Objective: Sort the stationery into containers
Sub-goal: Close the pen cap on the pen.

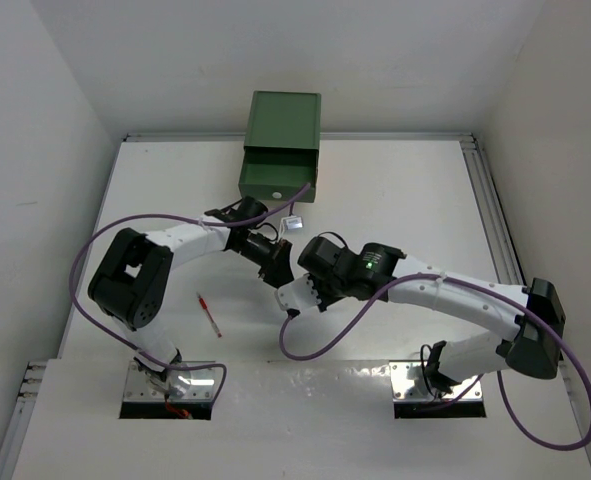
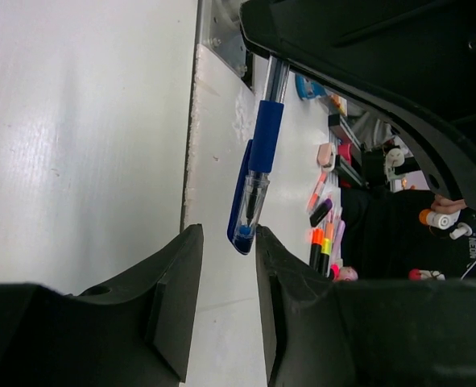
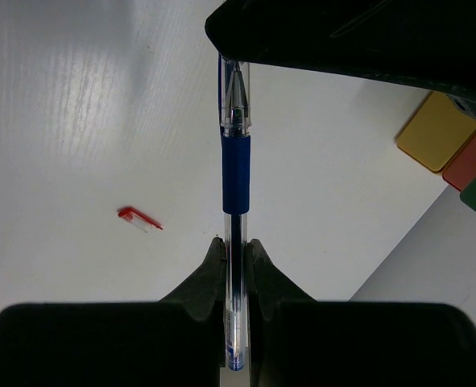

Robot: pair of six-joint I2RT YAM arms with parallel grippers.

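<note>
Firmly clamped — blue pen (image 3: pixel 236 173) above the table (image 1: pixel 405 210)

The right gripper (image 3: pixel 235 242) was clenched on the pen's clear barrel, holding it in the air in front of the green drawer (image 1: pixel 278 178). The left gripper (image 2: pixel 229 234) stood parted around the capped end. A red pen (image 1: pixel 209 316) lay on the table nearby.

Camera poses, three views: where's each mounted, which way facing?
Top external: above and behind, looking down on the table; left arm, right arm show.
Left wrist: on left arm, looks along left claw at the blue pen.
Right wrist: on right arm, looks along right claw, shut on that pen.
Both wrist views share the pen.
</note>
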